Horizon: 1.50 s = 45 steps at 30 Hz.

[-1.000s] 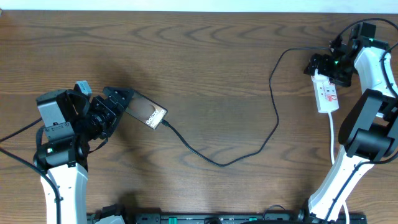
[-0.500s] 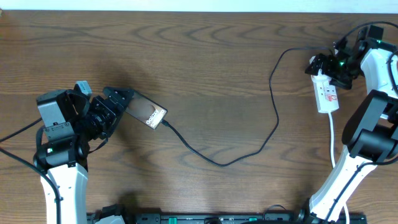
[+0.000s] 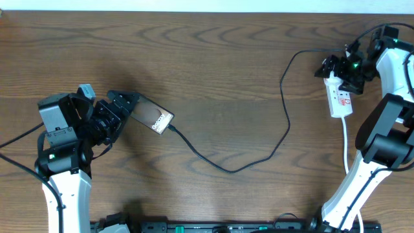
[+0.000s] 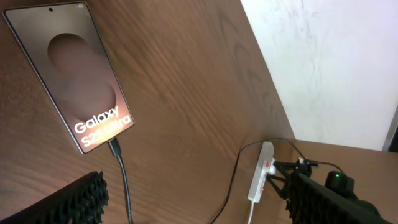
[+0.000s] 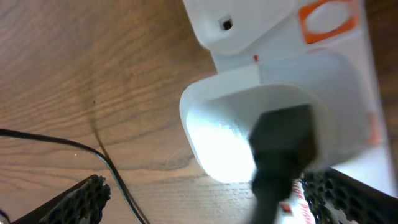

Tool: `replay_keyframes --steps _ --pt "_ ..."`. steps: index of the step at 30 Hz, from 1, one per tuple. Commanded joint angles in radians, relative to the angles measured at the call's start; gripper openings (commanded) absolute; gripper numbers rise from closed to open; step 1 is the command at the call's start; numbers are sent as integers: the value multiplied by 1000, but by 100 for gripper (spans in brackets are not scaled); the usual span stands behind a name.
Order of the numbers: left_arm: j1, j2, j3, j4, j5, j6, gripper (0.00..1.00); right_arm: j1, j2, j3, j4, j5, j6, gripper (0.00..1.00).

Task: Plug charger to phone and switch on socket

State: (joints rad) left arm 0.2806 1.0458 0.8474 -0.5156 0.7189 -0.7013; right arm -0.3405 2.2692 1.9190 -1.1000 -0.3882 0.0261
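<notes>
The phone (image 3: pixel 152 118) lies flat at the left, bronze face up, lettering legible in the left wrist view (image 4: pixel 74 74). The charger (image 3: pixel 228 169), a thin black cable, is plugged into the phone's right end (image 4: pixel 114 147). From there it loops across the table to the socket (image 3: pixel 340 98). My left gripper (image 3: pixel 123 103) hovers open at the phone's left end, holding nothing (image 4: pixel 199 211). My right gripper (image 3: pixel 337 68) stands open over the socket's far end. There a white adapter (image 5: pixel 236 124) with a black lead sits in the socket (image 5: pixel 249 25).
The socket's white cord (image 3: pixel 346 139) runs toward the front beside the right arm's base. A white wall (image 4: pixel 323 62) borders the table's far edge. A dark rail (image 3: pixel 226 227) lies along the front edge.
The right wrist has shifted slightly to the right above the socket's far end. The left arm, the phone and the cable have not moved.
</notes>
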Motion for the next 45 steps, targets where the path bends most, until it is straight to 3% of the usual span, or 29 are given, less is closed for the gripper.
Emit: replay_keyframes --steps 1,11,22,29,34,45 --pt "4 5 20 1 -13 21 91 -4 -35 76 -26 68 2 99" --pt "4 4 20 2 -12 21 91 -36 -252 144 -90 140 3 99" --pt "4 -46 68 -14 -14 110 91 -33 -678 144 -190 223 7 99" --pt "4 -70 253 -286 -260 220 91 -33 -866 144 -307 256 11 99" --pt "4 -78 375 -443 -381 291 91 -33 -924 143 -409 255 11 99" --pt "4 -143 394 -457 -407 301 91 -33 -936 142 -509 255 11 99"
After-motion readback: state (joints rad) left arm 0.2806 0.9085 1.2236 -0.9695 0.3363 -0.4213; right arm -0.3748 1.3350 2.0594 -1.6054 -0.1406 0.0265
